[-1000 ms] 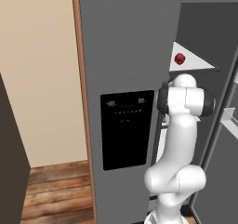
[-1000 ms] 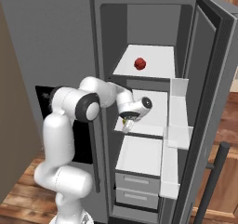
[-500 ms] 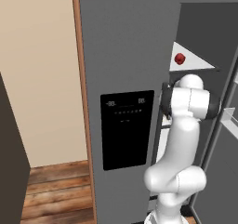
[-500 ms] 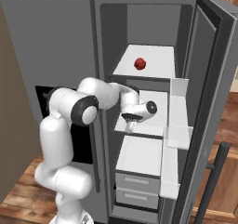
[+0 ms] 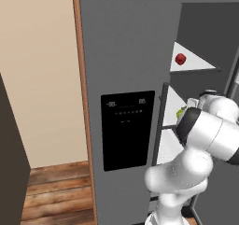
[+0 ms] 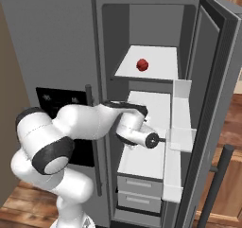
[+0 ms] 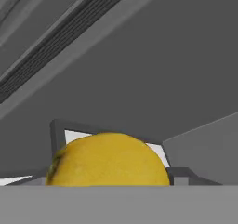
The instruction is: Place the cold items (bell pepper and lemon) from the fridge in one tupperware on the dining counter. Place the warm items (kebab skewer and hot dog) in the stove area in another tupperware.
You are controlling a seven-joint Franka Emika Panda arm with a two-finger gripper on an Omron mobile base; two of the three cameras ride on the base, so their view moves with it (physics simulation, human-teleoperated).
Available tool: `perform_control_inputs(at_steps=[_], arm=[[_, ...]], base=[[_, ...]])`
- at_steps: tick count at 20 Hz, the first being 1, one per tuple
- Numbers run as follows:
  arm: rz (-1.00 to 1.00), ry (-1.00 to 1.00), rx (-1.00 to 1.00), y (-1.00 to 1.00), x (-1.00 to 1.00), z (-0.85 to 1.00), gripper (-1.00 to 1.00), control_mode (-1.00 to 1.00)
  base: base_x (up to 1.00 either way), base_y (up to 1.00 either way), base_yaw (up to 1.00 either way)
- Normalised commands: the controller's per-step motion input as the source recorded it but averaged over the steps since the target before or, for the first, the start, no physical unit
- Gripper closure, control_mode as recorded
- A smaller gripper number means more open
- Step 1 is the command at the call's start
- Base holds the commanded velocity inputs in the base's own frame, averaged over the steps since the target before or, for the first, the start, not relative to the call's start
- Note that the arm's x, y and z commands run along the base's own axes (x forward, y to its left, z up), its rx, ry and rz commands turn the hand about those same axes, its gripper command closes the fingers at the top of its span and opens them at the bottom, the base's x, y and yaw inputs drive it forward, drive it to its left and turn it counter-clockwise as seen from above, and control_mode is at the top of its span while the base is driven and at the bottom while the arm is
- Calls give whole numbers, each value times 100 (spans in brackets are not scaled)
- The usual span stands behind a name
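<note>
A yellow lemon (image 7: 109,160) bulges up large at the bottom of the hand view, spanning the gap between my two dark fingertips. My gripper (image 7: 111,174) is shut on the lemon over the fridge's middle shelf (image 6: 151,104). From the left base view the lemon (image 5: 180,113) peeks out as a yellow-green spot beside my hand (image 5: 189,108). In the right base view my wrist hides the fingers and the fruit. A red bell pepper (image 6: 142,65) rests on the upper shelf, also plain in the left base view (image 5: 180,59). The kebab skewer, hot dog and tupperware are out of view.
The right fridge door (image 6: 215,104) stands open, its white door bins (image 6: 182,123) close to my wrist. Two drawers (image 6: 139,201) sit under the shelves. The left door is closed, with a black dispenser panel (image 5: 127,128). Wooden floor (image 5: 56,191) lies to the left.
My hand has turned and pulled back towards the front of the fridge. The jaws have drawn in onto the lemon. The bell pepper has not moved.
</note>
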Motion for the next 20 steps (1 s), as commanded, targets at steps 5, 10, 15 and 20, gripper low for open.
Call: perform_control_inputs(at_steps=[5, 10, 15, 20], arm=[[0, -1, -41, 22, -100, 100, 100, -100], [2, 7, -54, 4, -100, 93, 100, -100], [26, 29, -57, 63, -100, 47, 100, -100], [38, 35, -48, 77, -90, 6, 100, -100]], base=[[0, 0, 0], [0, 0, 0], [0, 0, 0], [0, 0, 0]])
